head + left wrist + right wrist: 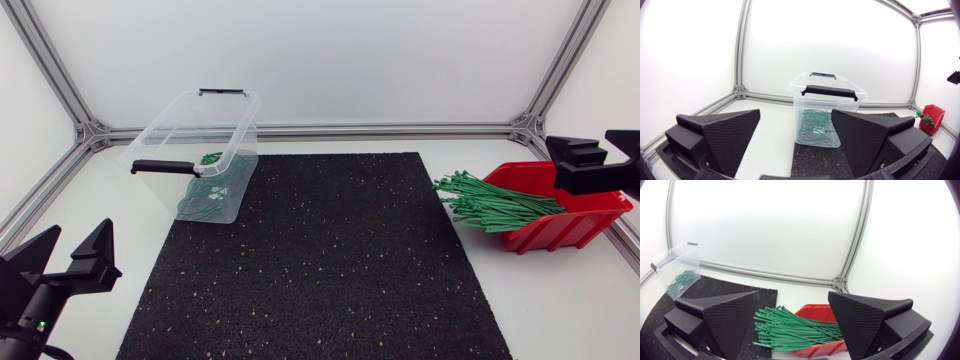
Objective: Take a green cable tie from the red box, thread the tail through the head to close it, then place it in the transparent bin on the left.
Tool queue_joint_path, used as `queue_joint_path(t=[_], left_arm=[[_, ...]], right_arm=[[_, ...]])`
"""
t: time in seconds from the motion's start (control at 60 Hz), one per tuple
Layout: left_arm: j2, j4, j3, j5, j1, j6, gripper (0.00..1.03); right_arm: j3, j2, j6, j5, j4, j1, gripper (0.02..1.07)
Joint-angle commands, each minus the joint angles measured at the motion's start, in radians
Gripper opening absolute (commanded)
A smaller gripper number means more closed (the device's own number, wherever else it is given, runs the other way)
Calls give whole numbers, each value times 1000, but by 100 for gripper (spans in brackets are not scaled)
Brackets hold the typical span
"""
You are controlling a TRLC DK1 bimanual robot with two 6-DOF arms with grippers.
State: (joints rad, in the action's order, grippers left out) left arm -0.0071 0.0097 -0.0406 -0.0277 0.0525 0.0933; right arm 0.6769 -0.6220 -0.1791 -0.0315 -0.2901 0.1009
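Two pincers, one red box (570, 228), one clear bin (241, 128), one black mat (330, 260). The green cable ties (490, 205) are a loose bundle, too many to count, poking out of the box toward the mat. The right pincer (592, 152) hangs spread and empty over the box. The left pincer (72, 243) is spread too, with the bin ahead holding some green loops (816, 127). White surface (560, 300), metal frame rails (400, 130) around it.

The head view looks down on the mat (320, 260). Left wrist view faces the clear bin (827, 107), right wrist view the red box (816, 312); all 3 show both.
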Motion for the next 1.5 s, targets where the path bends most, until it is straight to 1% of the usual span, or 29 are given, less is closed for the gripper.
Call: queue_joint_path(t=[0.0,0.033,0.1,0.117,0.15,0.183,0.217,0.25,0.283,0.35,0.4,0.5,0.583,0.6,0.667,0.75,0.883,1.017,1.05,1.067,1.133,1.25,1.35,1.383,1.433,1.483], left_arm=[[-8,-4,42,-8,7,-17,99],[-8,-4,42,-8,7,-17,99],[-8,-4,42,-8,7,-17,99],[-8,-4,42,-8,7,-17,99],[-8,-4,42,-8,7,-17,99],[-8,-4,42,-8,7,-17,99],[-8,-4,42,-8,7,-17,99],[-8,-4,42,-8,7,-17,99],[-8,-5,42,-8,6,-17,99],[-8,-5,42,-8,6,-17,99],[-8,-5,42,-8,6,-17,99],[-8,-7,42,-8,3,-17,99],[-7,-7,42,-8,-2,-17,99],[-7,-7,42,-8,-2,-17,99],[-7,-10,41,-8,0,-17,99],[-7,-13,41,-8,0,-17,99],[-7,-13,41,-8,0,-17,99],[-7,-13,41,-8,-2,-17,99],[-7,-13,41,-8,-2,-17,99],[-7,-13,41,-8,-2,-17,99],[-7,-13,41,-8,-2,-17,99],[-5,-14,41,-6,-3,-17,99],[-5,-16,41,-1,-5,-17,99],[-5,-16,41,0,-6,-17,99],[-5,-16,41,0,-6,-17,99],[-5,-16,41,2,-6,-17,99]], right_arm=[[93,-90,-97,-15,-77,10,98],[116,-113,-120,-16,-101,10,97],[185,-185,-204,-16,-187,8,97],[217,-220,-230,-16,-230,10,97],[240,-251,-253,-21,-264,8,97],[251,-272,-295,-42,-279,5,97],[253,-286,-365,-91,-287,6,97],[257,-298,-404,-108,-294,10,96],[263,-312,-428,-119,-304,10,94],[285,-338,-525,-136,-356,10,94],[300,-355,-569,-153,-369,10,94],[354,-413,-718,-186,-514,10,94],[339,-438,-853,-186,-540,10,94],[332,-440,-890,-186,-541,13,94],[312,-447,-945,-186,-527,13,94],[305,-459,-1011,-205,-560,13,94],[245,-440,-1185,-200,-578,19,93],[220,-449,-1249,-192,-581,6,93],[213,-450,-1267,-191,-581,0,90],[208,-455,-1277,-191,-581,-3,86],[197,-482,-1297,-174,-578,-18,79],[181,-538,-1317,-145,-541,-30,78],[176,-579,-1320,-134,-511,-47,60],[177,-588,-1321,-134,-504,-53,57],[170,-599,-1323,-134,-478,-59,54],[165,-610,-1323,-130,-462,-63,53]])
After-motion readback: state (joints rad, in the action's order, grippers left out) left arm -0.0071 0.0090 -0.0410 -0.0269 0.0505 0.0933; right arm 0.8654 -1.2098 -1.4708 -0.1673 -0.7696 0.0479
